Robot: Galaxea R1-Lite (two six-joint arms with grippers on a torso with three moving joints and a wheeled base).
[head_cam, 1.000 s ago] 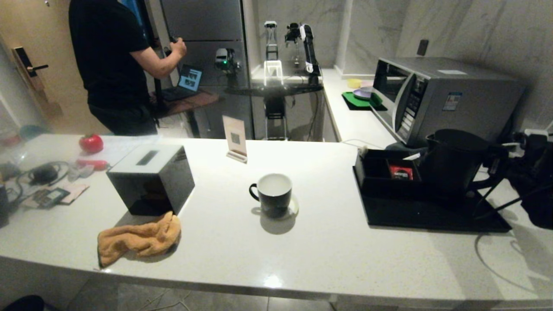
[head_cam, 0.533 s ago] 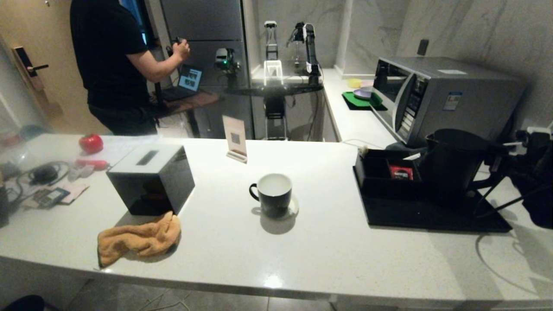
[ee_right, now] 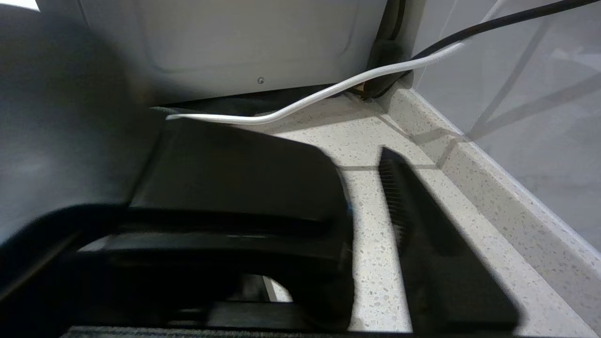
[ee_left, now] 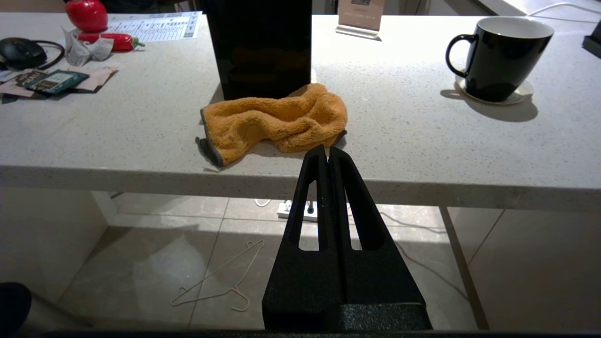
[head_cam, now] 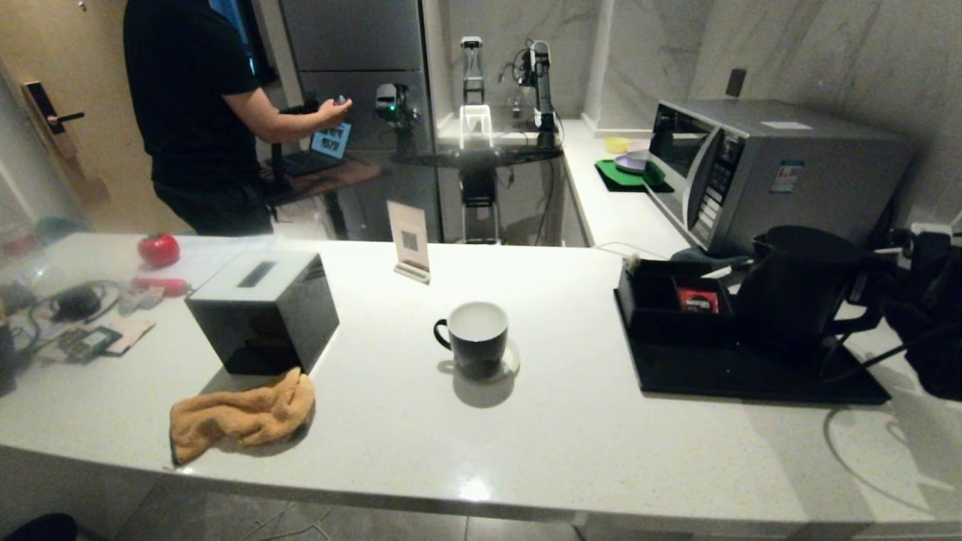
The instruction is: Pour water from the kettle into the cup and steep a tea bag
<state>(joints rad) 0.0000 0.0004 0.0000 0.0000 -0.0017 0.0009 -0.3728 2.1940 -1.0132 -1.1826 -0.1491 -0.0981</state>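
Observation:
The tall black kettle stands on a black tray at the counter's right. My right gripper is at its loop handle. One finger shows open a little off the handle's side; the other finger is hidden behind it. The cup, black outside and white inside, sits on a coaster mid-counter and also shows in the left wrist view. No water shows in it. My left gripper hangs shut and empty off the counter's front edge.
A red sachet lies in the tray's compartment box. A microwave stands behind the kettle. An orange cloth and a black tissue box are at the left, with a card stand behind. Cables run along the wall.
The kettle has shifted slightly to the right, toward my right gripper. The cup and the left arm have not moved. The person behind the counter lowered his hand.

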